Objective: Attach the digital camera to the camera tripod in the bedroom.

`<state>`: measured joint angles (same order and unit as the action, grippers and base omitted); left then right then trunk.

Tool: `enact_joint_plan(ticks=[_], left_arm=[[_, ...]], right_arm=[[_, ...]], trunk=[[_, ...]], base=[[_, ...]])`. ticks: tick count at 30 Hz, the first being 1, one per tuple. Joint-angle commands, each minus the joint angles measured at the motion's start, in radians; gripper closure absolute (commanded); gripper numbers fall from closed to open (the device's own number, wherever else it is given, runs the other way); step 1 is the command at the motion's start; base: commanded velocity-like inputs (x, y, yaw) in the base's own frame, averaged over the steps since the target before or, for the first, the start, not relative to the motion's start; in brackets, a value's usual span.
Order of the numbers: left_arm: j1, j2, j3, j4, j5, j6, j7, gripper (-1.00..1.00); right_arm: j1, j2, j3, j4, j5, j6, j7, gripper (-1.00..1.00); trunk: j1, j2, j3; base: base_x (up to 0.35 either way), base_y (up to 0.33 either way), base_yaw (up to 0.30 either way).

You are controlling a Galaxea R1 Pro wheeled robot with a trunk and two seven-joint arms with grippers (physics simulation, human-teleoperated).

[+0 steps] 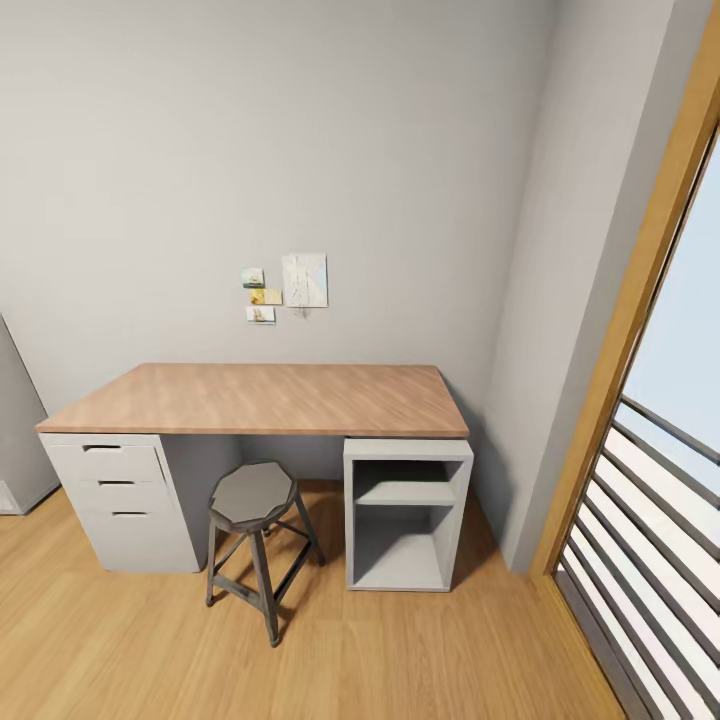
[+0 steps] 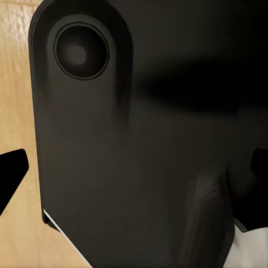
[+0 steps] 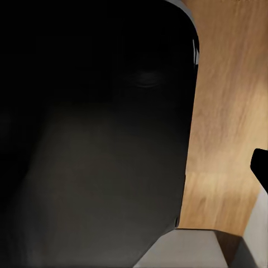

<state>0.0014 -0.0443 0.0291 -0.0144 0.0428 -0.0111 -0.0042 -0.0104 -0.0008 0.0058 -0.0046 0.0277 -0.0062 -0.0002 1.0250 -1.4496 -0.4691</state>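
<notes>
A pale grey wall (image 1: 300, 150) and a light wood plank floor (image 1: 400, 650) frame a corner of the room, seen from the head camera as the robot faces a wood-topped counter (image 1: 260, 398). To the right an oak-framed door (image 1: 640, 290) with pale horizontal strips stands along the side wall. Under the counter sit a white drawer unit (image 1: 125, 505) on one side and an open cubby (image 1: 408, 515) on the other, with a dark metal stool (image 1: 255, 530) between them, partly tucked in. Small pictures (image 1: 290, 285) are pinned to the wall above. Both wrist cameras look onto dark robot bodywork (image 2: 139, 156) close in front of the lens, with strips of floor beside it, so whether either arm's jaws are apart or together cannot be told. Neither the digital camera nor the camera tripod is in sight, and the counter top is bare; the step in hand seems to be searching, best done by turning slowly to sweep the room.
</notes>
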Motion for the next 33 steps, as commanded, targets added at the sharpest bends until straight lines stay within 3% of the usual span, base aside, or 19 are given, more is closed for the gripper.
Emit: enact_joint_plan(ticks=[1,8,16,18,20,22,23,27,33], left_arm=[[0.0,0.0,0.003,-0.001,0.005,-0.001,0.0,-1.0],[0.0,0.0,0.003,-0.001,0.005,-0.001,0.0,-1.0],[0.0,0.0,0.004,-0.001,0.034,-0.001,0.001,-1.0],[0.0,0.001,0.004,-0.001,0.056,-0.001,0.001,-1.0],[0.0,0.003,0.003,-0.001,0.12,-0.001,0.001,-1.0],[0.0,0.003,0.002,-0.001,0.156,0.0,0.001,-1.0],[0.0,0.004,0.001,-0.001,0.206,0.0,0.001,-1.0],[0.0,0.004,0.0,-0.001,0.254,-0.001,0.001,-1.0],[0.0,0.004,-0.007,-0.001,0.27,-0.001,0.001,-1.0]], right_arm=[[0.0,0.0,0.0,0.0,0.003,-0.001,0.0,-1.0],[0.0,0.001,0.0,0.0,0.003,0.0,0.001,-1.0],[0.0,0.002,0.0,0.0,0.003,0.0,-0.001,-1.0],[0.0,0.002,0.0,0.0,0.003,0.0,-0.001,-1.0],[0.0,0.002,0.0,0.0,0.004,0.0,-0.001,-1.0],[0.0,0.002,0.0,0.0,0.004,0.0,-0.001,-1.0],[0.0,0.002,0.0,0.0,0.004,0.0,-0.001,-1.0],[0.0,0.002,0.0,0.0,0.004,0.0,-0.001,-1.0],[0.0,0.002,0.0,0.0,0.004,-0.001,-0.003,-1.0]], trunk=[[0.0,0.0,-0.001],[0.0,0.0,-0.001],[0.0,0.0,-0.001],[0.0,0.0,-0.001],[0.0,0.0,-0.001],[0.0,0.0,-0.001],[0.0,0.0,-0.001],[0.0,0.0,-0.001],[0.0,0.0,-0.001]], base=[[0.0,0.0,0.0],[0.0,0.0,0.024],[0.0,0.0,0.247],[0.0,0.0,0.271],[0.0,0.0,0.273],[0.0,0.0,0.274],[0.0,0.0,0.274],[0.0,0.0,0.275],[0.106,0.0,0.275]])
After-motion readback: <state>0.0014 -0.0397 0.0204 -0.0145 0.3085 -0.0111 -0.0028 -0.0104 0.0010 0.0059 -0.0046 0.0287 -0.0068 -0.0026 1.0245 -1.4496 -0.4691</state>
